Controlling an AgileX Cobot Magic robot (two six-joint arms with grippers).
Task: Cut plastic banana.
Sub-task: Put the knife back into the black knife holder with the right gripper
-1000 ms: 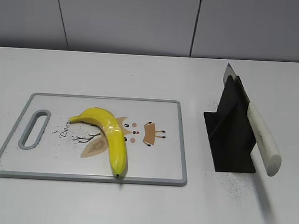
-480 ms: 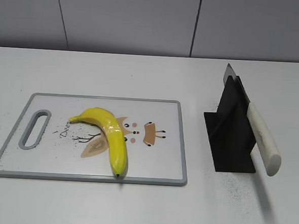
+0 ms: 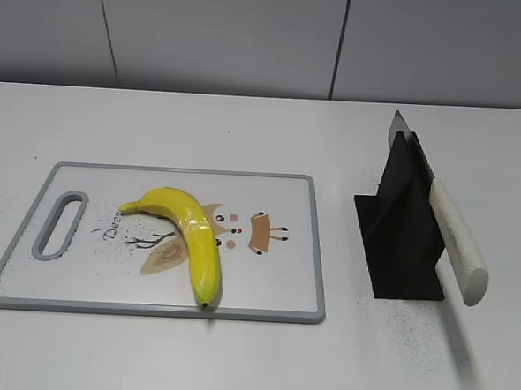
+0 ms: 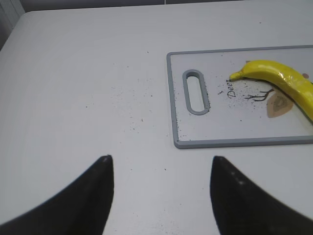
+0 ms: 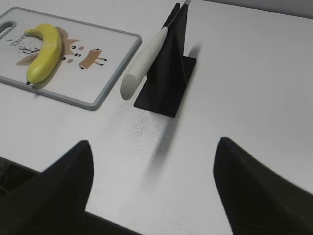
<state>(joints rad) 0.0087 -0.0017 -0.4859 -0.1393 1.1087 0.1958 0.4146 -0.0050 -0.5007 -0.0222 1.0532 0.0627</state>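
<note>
The plastic banana [image 3: 190,236] is lying on the cutting board [image 3: 273,284], the knife [image 3: 448,231] (in its black stand [image 3: 399,248]) at 3 o'clock; both arms' fingers [image 4: 95,191] [image 5: 244,181] are hanging spread, gripping nothing.

Even, bright, diffuse light falls from above. Soft shadows: a faint streak on the table [image 3: 233,361] under the knife [image 3: 456,247] handle, a thin one under the banana [image 3: 191,239]. Mild sheen on the banana. Wrist-view fingers [image 4: 83,200] look dark and blurred.
</note>
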